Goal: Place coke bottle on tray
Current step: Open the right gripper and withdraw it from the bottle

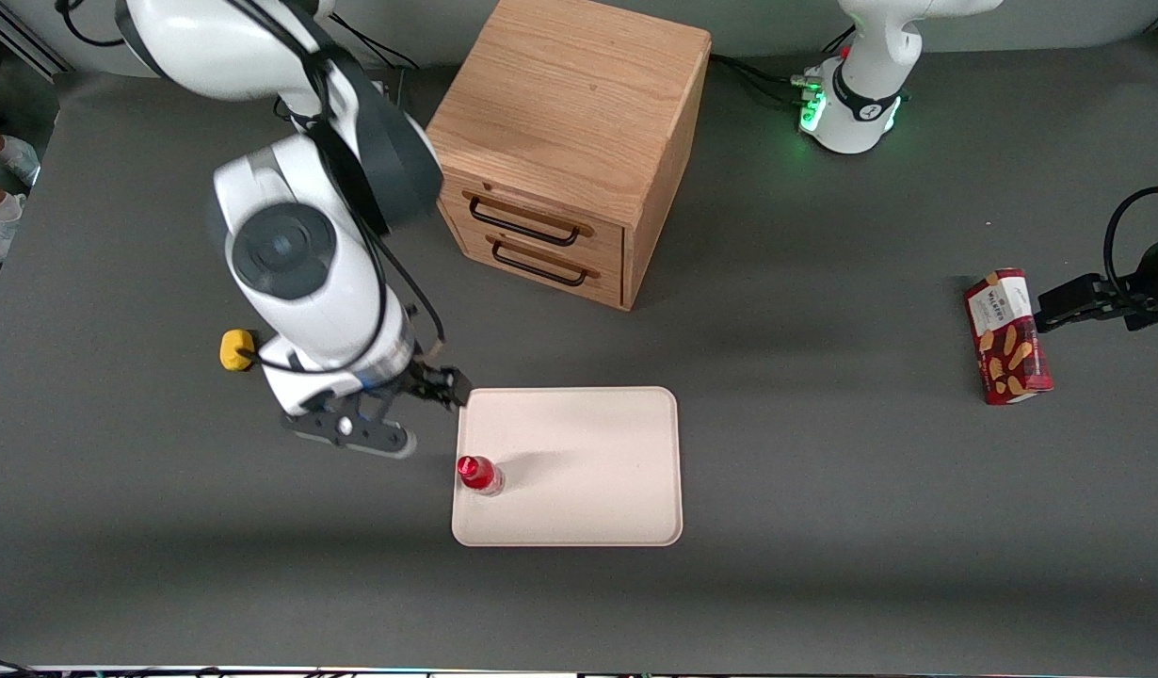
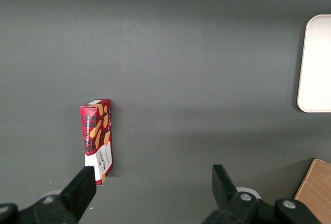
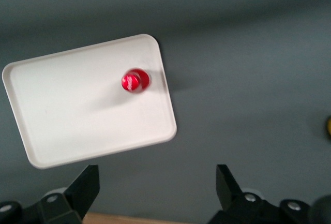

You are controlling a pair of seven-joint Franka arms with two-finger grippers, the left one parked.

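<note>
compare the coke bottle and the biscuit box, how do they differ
The bottle stands upright on the tray; the box lies flat on the table toward the parked arm's end. The bottle is smaller and round; the box is long and rectangular. Both are mostly red. The open claw holds neither.

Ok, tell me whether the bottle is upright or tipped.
Upright. The bottle stands on the tray, red cap facing the wrist camera. The open gripper is above the table, holding nothing.
</note>
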